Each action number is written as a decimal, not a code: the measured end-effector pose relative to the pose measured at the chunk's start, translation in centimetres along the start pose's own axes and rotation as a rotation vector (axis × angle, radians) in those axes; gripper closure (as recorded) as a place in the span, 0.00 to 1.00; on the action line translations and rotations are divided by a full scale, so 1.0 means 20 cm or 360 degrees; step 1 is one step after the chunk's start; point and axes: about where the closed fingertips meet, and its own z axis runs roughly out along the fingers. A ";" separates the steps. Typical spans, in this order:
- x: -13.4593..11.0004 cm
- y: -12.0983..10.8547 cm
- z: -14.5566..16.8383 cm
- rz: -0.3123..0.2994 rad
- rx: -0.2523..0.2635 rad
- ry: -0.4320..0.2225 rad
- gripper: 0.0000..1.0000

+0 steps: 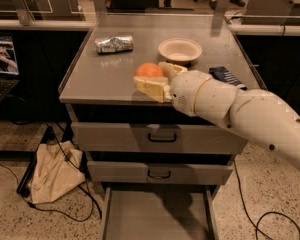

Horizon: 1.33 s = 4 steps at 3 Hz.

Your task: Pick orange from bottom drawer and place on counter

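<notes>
The orange [149,70] is held between the cream fingers of my gripper [154,77], which is shut on it. The gripper holds it over the front part of the counter [102,74], just behind the front edge and about midway across. My white arm reaches in from the lower right. The bottom drawer [157,215] stands pulled open below, a shallow grey tray with nothing visible on its floor.
On the counter are a crumpled silver bag [113,44] at the back left, a beige bowl [180,49] at the back centre and a dark flat object [226,76] at the right. Two higher drawers [160,137] are shut. A beige cloth bag [55,171] lies on the floor at left.
</notes>
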 end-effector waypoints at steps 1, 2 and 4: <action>-0.02 -0.13 0.05 0.0011 0.0074 -0.0008 1.00; 0.00 -0.23 0.09 0.0049 0.0176 0.0002 1.00; 0.02 -0.37 0.20 0.0119 0.0374 0.0000 1.00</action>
